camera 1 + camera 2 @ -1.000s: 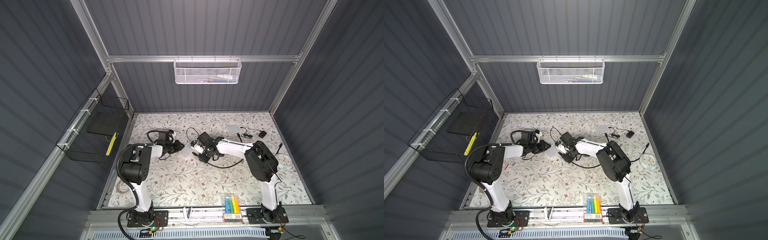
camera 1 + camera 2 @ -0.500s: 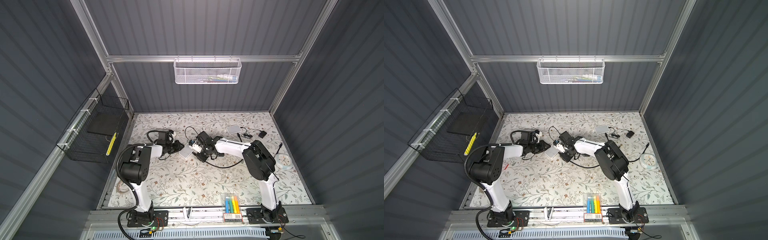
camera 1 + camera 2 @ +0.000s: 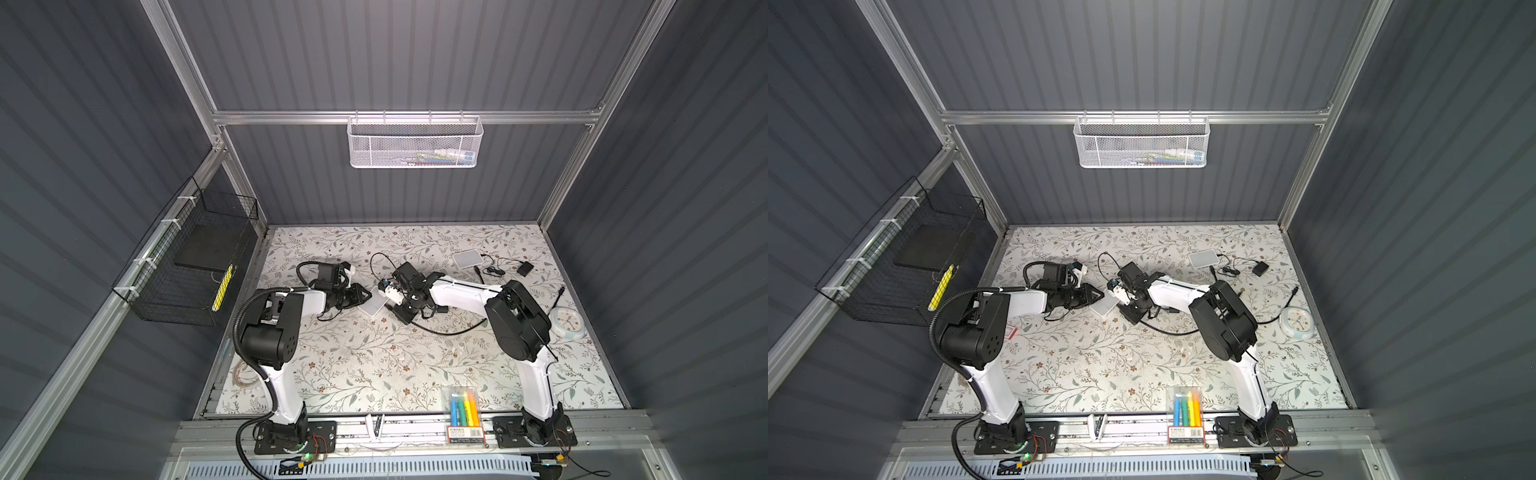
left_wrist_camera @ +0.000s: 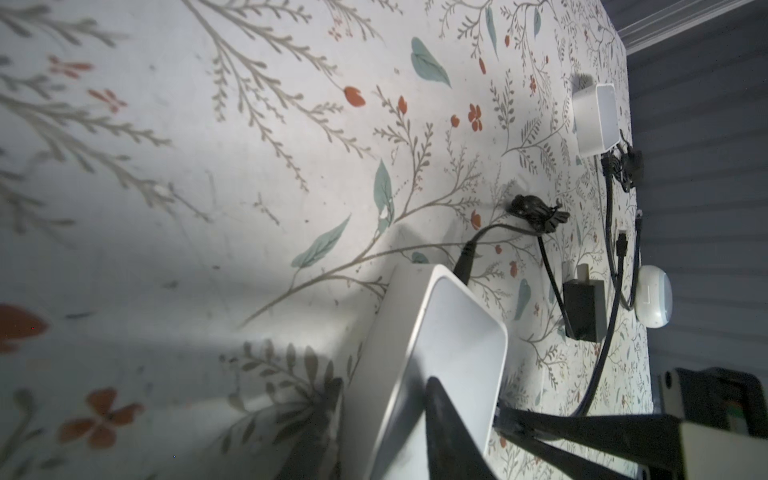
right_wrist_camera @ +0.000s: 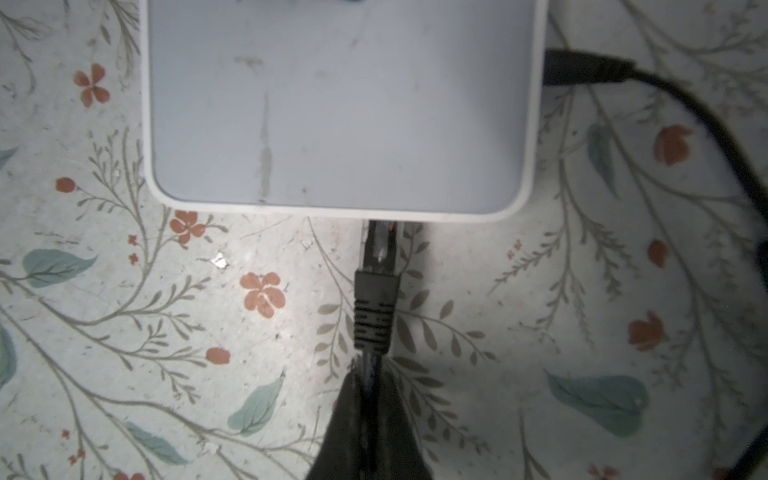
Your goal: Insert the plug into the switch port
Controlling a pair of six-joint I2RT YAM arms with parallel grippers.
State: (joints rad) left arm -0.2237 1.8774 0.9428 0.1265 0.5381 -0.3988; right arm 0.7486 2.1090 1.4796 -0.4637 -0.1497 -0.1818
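White switch [image 5: 340, 104] lies on the worktop [image 3: 374, 365] between both arms. Only your right wrist view shows the plug [image 5: 376, 307], its tip at the switch's edge, with the right end effector [image 5: 370, 380] pinched onto its cable [image 5: 370, 360]; the top views hide it. The switch hasn't shifted since a second ago. Your left end effector [image 4: 465, 399] straddles a switch corner; you can't tell whether it grips, and the port is hidden

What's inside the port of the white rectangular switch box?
The tip of the black network plug enters under the edge of the white rectangular switch box, its cable pinched by the right gripper. The port is hidden.
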